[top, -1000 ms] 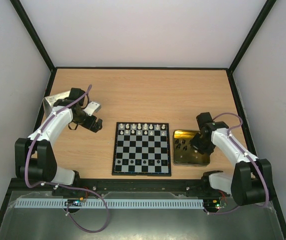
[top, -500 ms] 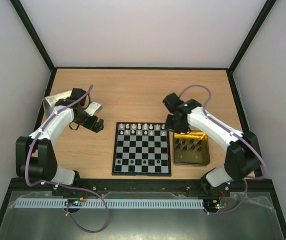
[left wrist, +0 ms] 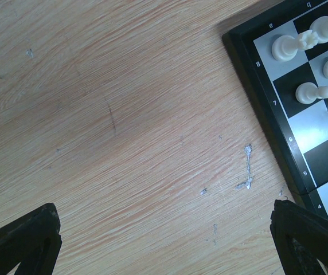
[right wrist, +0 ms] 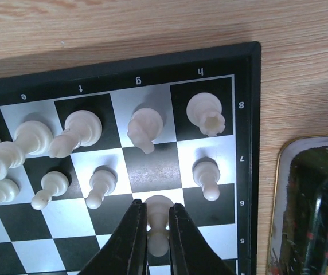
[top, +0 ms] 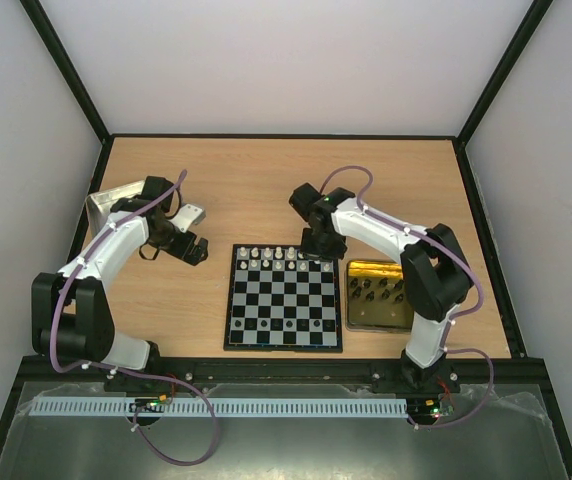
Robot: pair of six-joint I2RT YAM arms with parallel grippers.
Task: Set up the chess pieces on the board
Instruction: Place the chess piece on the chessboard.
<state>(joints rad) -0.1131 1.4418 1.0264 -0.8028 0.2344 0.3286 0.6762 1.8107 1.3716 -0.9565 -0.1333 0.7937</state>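
Observation:
The board point(top: 284, 300) lies flat at the table's middle. White chess pieces point(top: 282, 258) fill most of its two far rows, and dark pieces point(top: 266, 325) fill a near row. My right gripper point(top: 316, 246) hangs over the board's far right part. In the right wrist view it point(right wrist: 157, 207) is shut on a white pawn point(right wrist: 159, 223), just short of a bare dark square point(right wrist: 152, 167) in the pawn row. My left gripper point(top: 194, 250) is open and empty over bare wood, left of the board's far corner point(left wrist: 256, 74); its fingertips point(left wrist: 26, 240) are wide apart.
A shallow gold tin point(top: 378, 318) holding several black pieces point(top: 376, 290) sits right of the board; its rim shows in the right wrist view point(right wrist: 278, 189). A silver tin lid point(top: 101, 205) stands at the far left by the wall. Black wall frames bound the table.
My right arm has swung from over the gold tin leftward to the board's far right part. The left arm has hardly moved.

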